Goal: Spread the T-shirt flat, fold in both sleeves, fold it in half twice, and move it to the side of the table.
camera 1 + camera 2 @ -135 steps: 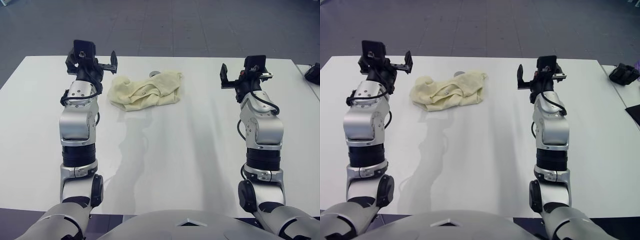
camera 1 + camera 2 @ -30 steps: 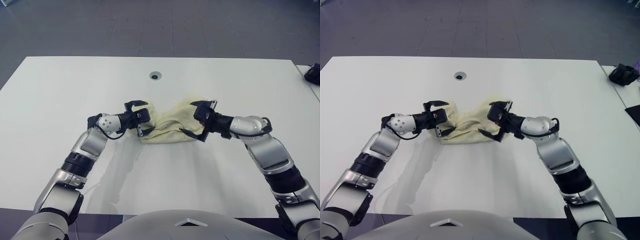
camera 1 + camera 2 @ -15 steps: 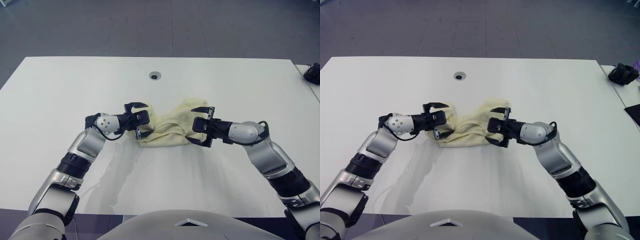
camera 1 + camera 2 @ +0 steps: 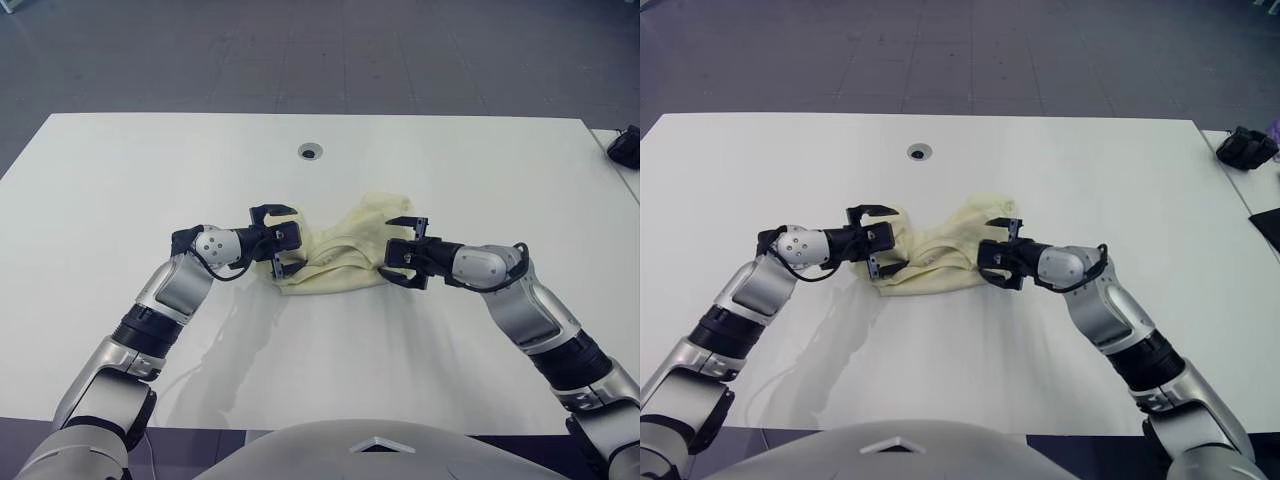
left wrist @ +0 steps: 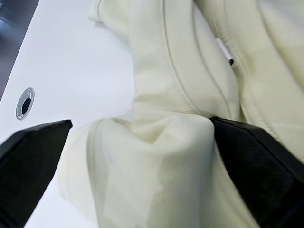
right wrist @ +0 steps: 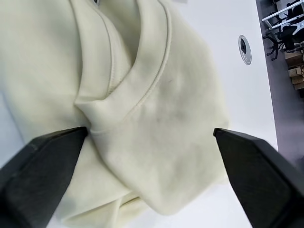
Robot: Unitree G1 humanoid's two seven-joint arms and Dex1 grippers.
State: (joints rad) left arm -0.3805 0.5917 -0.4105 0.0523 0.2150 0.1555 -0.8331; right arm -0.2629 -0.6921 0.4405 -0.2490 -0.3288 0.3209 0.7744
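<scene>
Pale yellow knit T-shirt (image 4: 335,262) lies crumpled in a low heap near the middle of the white rectangular table (image 4: 470,160). It is nearer to me than the small round metal grommet hole (image 4: 311,151) and well apart from it. I have the left gripper (image 4: 280,240) at the heap's left edge with its two black fingers spread, one on the far side of the cloth and one on the near side, so it is released rather than clamped. In the left wrist view a bunched fold of fabric fills the gap, and one black finger (image 5: 256,161) touches the cloth. The right gripper (image 4: 398,252) sits at the heap's right edge, also spread wide and gripping nothing. Its wrist view shows the ribbed neckband (image 6: 142,71) curving between the two fingers, with a rounded fold of the shirt's body beyond it. The garment's far right corner rises into a peak behind the right gripper, and its near edge runs as a fairly straight fold between the two grippers. Bare tabletop stretches out to the left and right of the heap and toward the near edge, with the far edge running beyond the grommet. A small black object (image 4: 1245,146) rests on a separate surface past the table's right edge.
</scene>
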